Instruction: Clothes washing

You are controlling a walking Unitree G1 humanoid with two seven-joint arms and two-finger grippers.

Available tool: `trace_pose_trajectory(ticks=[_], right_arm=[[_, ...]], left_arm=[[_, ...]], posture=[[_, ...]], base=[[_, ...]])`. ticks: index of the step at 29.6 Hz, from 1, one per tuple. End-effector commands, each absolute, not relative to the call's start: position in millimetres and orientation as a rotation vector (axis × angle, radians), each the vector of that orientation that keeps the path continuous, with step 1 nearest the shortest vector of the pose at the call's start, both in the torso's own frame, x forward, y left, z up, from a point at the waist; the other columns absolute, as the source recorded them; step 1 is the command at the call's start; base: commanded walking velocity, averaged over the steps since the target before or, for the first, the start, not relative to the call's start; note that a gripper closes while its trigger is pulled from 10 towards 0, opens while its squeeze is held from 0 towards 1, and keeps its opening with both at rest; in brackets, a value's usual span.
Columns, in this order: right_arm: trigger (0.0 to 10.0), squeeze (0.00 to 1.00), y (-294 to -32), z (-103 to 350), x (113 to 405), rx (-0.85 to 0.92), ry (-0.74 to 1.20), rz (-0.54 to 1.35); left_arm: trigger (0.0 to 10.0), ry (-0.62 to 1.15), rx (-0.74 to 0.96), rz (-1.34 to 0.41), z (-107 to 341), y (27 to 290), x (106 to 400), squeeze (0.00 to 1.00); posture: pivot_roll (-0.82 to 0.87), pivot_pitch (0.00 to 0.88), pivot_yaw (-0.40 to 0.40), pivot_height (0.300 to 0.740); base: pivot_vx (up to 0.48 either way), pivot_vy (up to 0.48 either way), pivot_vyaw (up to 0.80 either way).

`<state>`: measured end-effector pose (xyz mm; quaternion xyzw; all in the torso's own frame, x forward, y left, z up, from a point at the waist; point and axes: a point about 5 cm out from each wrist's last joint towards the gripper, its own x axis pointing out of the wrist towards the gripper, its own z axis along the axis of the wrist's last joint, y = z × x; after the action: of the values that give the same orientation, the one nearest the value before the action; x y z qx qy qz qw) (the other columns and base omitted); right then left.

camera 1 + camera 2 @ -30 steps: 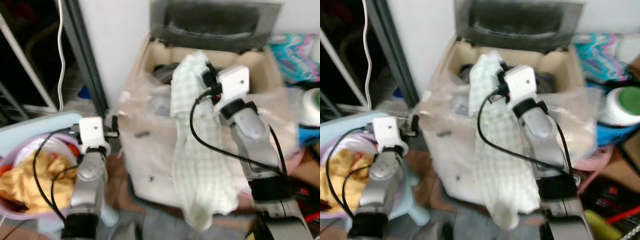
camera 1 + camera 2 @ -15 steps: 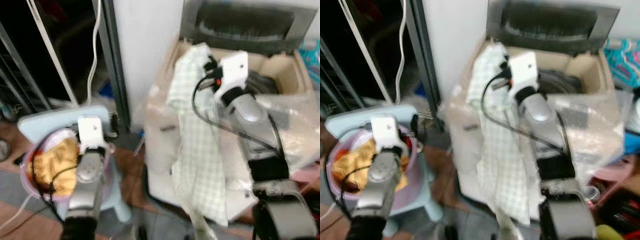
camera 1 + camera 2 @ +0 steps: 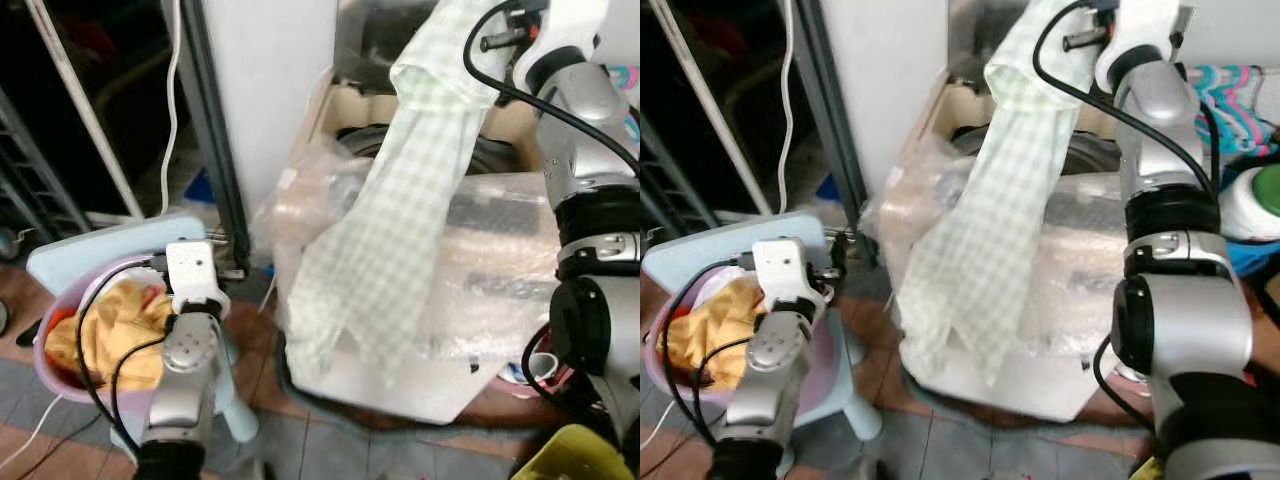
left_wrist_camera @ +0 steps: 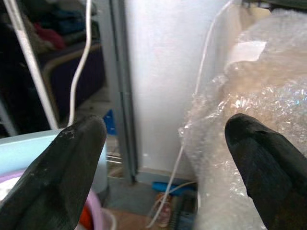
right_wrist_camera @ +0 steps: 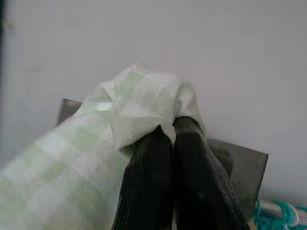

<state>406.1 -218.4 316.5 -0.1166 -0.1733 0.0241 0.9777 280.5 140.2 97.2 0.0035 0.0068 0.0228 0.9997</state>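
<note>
The washing machine (image 3: 400, 330) stands against a white wall (image 3: 265, 90), its lid up and its body wrapped in bubble wrap (image 3: 500, 270). Beside it, a pale blue stool (image 3: 90, 250) carries a pink basin (image 3: 60, 355) of orange and yellow clothes (image 3: 110, 325).

Over the open tub hangs a green checked cloth (image 3: 400, 220), held high by one bunched corner in the right end effector (image 5: 172, 143), whose fingers are pinched closed on it. The cloth looks thin, light and limp; it drapes down the machine's front, so the trailing end will probably need feeding in.

The left end effector (image 4: 163, 148) hovers over the basin, fingers spread wide and empty.
</note>
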Motion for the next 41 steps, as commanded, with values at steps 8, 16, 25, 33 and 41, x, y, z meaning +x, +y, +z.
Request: trace_pose_trajectory(ticks=[8,16,25,33,41], right_arm=[[10.0,0.0,-189,336,408,-0.319,-0.442,0.179],[10.0,0.0,-193,379,398,-0.406,-0.647,0.112],[10.0,0.0,-206,330,410,-0.531,-0.416,0.065],[10.0,1.0,-211,197,403,-0.443,0.103,0.247],[10.0,1.0,-205,209,383,-0.366,-0.112,0.336]], left_arm=[[10.0,0.007,0.02,0.066,100,148,285,0.0],[10.0,0.021,0.016,0.074,98,148,282,0.0],[10.0,0.026,0.006,0.089,97,145,281,0.0],[10.0,0.035,0.014,0.099,96,147,278,0.0],[10.0,0.053,0.023,0.101,93,148,274,0.0]], posture=[[-0.09,0.0,0.001,0.74],[-0.08,0.0,-0.004,0.74],[-0.08,0.0,-0.014,0.74],[-0.09,0.0,-0.006,0.74],[-0.1,0.0,0.007,0.74]], base=[[0.428,0.0,0.0],[0.154,0.0,0.0],[0.0,0.0,0.0],[0.0,0.0,0.0],[0.0,0.0,0.0]])
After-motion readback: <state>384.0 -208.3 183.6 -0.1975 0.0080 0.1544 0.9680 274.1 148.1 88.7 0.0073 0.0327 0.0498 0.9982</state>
